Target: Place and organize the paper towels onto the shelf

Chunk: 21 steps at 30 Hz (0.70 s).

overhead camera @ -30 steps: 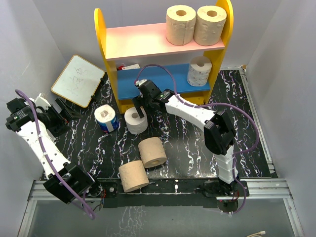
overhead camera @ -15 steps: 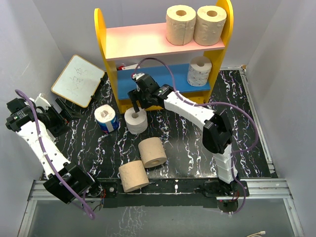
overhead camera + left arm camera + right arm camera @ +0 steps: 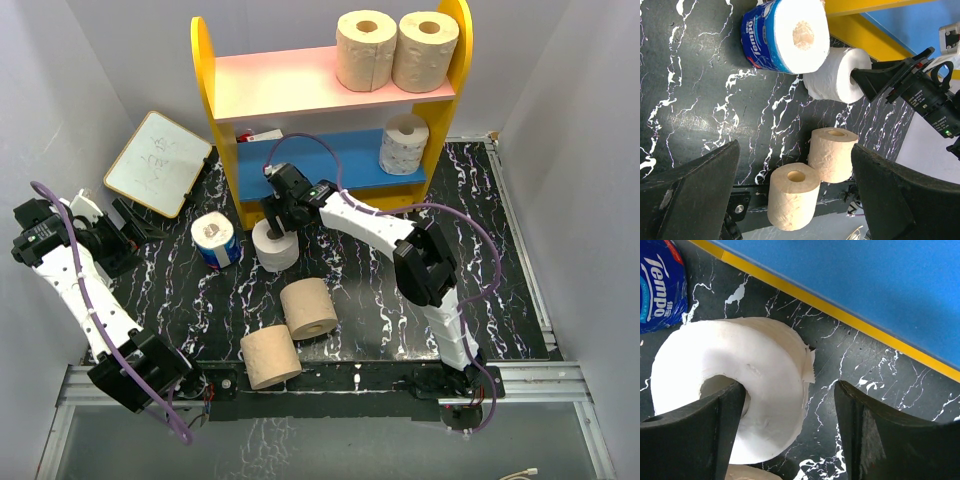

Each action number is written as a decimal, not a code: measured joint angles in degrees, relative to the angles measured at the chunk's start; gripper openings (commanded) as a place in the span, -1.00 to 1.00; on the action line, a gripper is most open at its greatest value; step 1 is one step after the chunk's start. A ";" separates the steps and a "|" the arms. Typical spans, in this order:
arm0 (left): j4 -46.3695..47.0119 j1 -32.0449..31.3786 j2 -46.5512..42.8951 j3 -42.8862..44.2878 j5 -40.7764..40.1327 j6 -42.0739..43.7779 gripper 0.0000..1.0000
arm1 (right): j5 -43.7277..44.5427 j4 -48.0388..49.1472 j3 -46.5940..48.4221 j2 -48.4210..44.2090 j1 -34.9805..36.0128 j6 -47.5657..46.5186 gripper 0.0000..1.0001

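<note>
Right end effector point(image 3: 790, 386) is open, down over the loose white roll point(image 3: 275, 245). That roll stands on end on the tabletop point(image 3: 350, 290), just in front of the shelf point(image 3: 205, 70). One finger point(image 3: 715, 425) sits in the roll's core. The other is outside the roll's wall with a gap, so no grip yet.

Blue-wrapped roll point(image 3: 214, 240) stands on end just beside the loose white roll, on its left. Near tan roll point(image 3: 270, 358) and far tan roll point(image 3: 309, 308) sit side by side on the tabletop, closer to the arm bases.

On the shelf, the pink upper board point(image 3: 280, 85) carries two tan rolls touching at its right end, upper left tan roll point(image 3: 366, 50) and upper right tan roll point(image 3: 425, 50). The blue lower board point(image 3: 330, 165) holds the shelved white roll point(image 3: 405, 143) at its right end.

Left end effector point(image 3: 795, 150) is spread wide and empty, at the far left of the tabletop, well apart from all rolls. Whiteboard point(image 3: 158, 162) lies left of the shelf.
</note>
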 measured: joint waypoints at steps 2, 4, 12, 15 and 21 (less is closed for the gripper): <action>0.00 0.00 0.00 0.00 0.02 0.00 0.82 | 0.26 -0.09 0.00 0.00 0.04 -0.11 -0.07; 0.00 0.00 0.00 0.00 0.02 0.00 0.82 | 0.31 0.13 0.00 0.00 0.11 -0.33 -0.64; 0.00 0.00 0.00 0.00 0.07 0.02 0.82 | 2.86 2.14 -2.36 -1.20 0.35 -0.37 -1.00; 0.00 0.02 0.00 0.00 0.09 0.02 0.82 | 4.81 2.93 -4.52 -2.62 0.55 0.70 -1.00; 0.00 0.00 0.00 0.00 0.17 0.13 0.82 | 11.91 0.31 -8.46 -6.80 0.39 2.75 -1.00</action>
